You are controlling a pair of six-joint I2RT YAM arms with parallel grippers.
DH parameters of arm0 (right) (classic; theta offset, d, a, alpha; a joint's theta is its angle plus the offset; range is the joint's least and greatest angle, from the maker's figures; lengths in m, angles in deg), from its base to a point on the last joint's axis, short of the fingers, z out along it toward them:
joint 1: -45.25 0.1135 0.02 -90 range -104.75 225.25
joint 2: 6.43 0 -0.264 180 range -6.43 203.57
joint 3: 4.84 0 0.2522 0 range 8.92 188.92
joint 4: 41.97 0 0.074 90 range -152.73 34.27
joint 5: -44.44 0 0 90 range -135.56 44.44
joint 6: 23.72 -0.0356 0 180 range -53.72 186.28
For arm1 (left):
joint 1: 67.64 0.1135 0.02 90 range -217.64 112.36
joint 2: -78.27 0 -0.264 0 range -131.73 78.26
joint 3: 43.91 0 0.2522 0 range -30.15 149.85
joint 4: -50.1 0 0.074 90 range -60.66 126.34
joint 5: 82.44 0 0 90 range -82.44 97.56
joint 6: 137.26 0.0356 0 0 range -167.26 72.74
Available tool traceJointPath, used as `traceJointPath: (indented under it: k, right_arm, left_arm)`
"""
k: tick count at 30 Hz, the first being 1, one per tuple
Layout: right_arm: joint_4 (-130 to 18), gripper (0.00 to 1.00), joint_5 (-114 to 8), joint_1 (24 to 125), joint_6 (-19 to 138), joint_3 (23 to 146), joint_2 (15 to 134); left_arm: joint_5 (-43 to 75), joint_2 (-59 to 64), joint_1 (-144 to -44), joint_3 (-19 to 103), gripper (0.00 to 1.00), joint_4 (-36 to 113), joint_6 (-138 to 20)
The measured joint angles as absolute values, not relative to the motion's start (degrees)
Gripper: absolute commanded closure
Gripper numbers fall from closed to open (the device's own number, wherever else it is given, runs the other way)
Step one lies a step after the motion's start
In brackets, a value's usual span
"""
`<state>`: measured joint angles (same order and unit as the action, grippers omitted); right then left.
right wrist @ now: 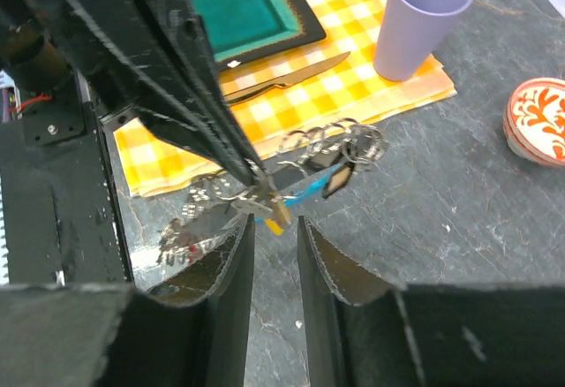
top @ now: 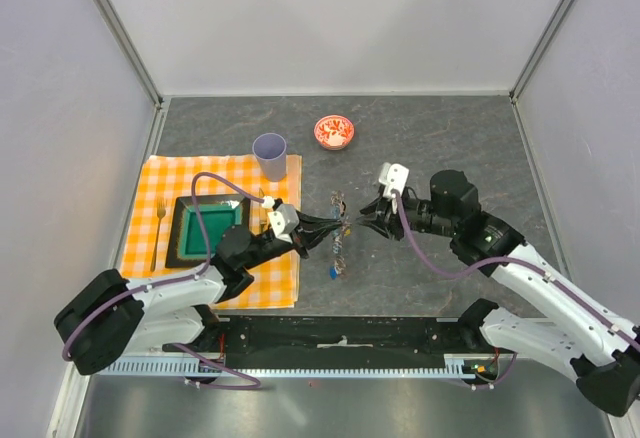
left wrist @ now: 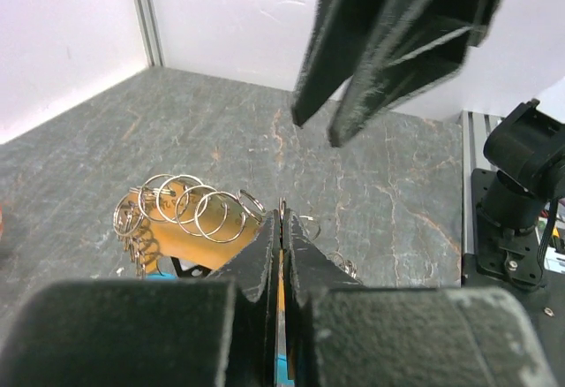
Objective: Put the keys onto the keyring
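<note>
My left gripper (top: 333,226) (left wrist: 282,215) is shut on the keyring's thin wire high above the table. The keyring's light-blue crescent (right wrist: 311,189) and a bunch of small silvery rings (right wrist: 340,144) (left wrist: 190,208) hang beyond the tips. A key with a yellow tag (right wrist: 275,221) dangles at the grip. My right gripper (top: 368,214) (right wrist: 275,225) faces it from the right, open, with nothing between its fingers (left wrist: 380,42). More keys (top: 336,263) (right wrist: 181,232), one with a red tag, hang in the air from the left fingers (right wrist: 185,78).
A yellow checked cloth (top: 170,248) on the left carries a teal plate (top: 208,226), a fork (top: 157,223), a knife (right wrist: 282,73) and a lilac cup (top: 270,155) (right wrist: 419,16). A small red patterned bowl (top: 334,132) (right wrist: 538,122) stands at the back.
</note>
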<state>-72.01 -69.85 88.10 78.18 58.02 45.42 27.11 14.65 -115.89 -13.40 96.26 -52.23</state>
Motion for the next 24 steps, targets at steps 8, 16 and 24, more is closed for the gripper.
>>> traceJointPath:
  k: [8, 16, 24]
  right_arm:
    - [-65.01, 0.73, -80.91, 81.31, 73.11, 55.81, 47.26]
    - [-56.18, 0.73, -89.37, 79.84, 71.99, 51.64, 48.64]
    - [-53.03, 0.80, -93.41, 79.84, 73.72, 51.14, 48.29]
  left_arm:
    - [28.07, 12.97, -115.87, -13.73, 0.98, 103.82, -51.88]
    - [31.61, 12.16, -115.87, -13.75, 0.98, 106.55, -51.88]
    - [34.15, 12.14, -115.87, -13.75, 0.98, 106.75, -51.88]
